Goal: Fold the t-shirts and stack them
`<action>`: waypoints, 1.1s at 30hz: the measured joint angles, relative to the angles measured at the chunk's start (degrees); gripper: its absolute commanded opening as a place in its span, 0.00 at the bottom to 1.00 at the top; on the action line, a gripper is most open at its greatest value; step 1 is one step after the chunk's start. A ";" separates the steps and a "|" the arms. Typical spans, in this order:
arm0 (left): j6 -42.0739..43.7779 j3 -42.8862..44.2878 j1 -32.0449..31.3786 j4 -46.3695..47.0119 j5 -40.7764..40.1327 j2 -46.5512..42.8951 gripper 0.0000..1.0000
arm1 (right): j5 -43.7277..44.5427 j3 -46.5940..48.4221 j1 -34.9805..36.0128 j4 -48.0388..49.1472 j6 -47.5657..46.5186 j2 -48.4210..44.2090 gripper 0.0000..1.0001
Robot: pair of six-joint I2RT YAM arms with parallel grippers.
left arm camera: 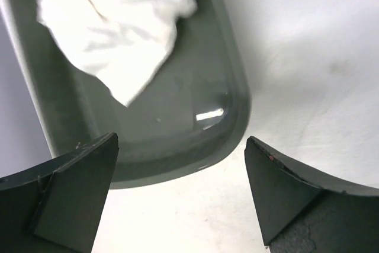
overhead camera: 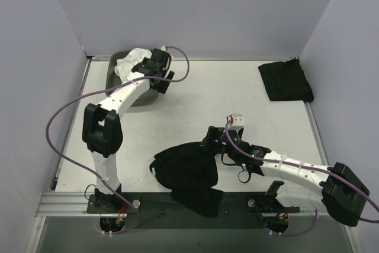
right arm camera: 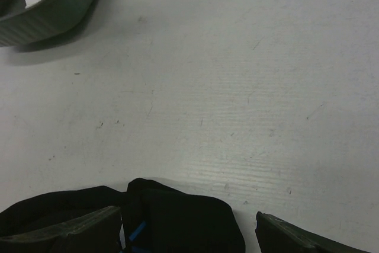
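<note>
Starting the second shirt, I'd say: crumpled t-shirt (overhead camera: 186, 173) bunched at the near edge, folded t-shirt (overhead camera: 285, 81) far right. Right gripper (right arm camera: 188, 214) wide, empty, at the heap's edge. Left gripper (left arm camera: 180, 146) wide, empty, over the tray (left arm camera: 237, 117) holding white cloth (left arm camera: 112, 28). Next probably needs both arms spreading the heap flat.

Pale lavender walls (overhead camera: 207, 4) enclose white table (overhead camera: 237, 93) (faintly scuffed), evenly lit.
</note>
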 measured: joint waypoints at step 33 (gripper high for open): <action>-21.84 40.33 5.51 -9.42 22.71 35.41 0.98 | 3.54 0.00 1.51 -5.09 0.02 -4.42 1.00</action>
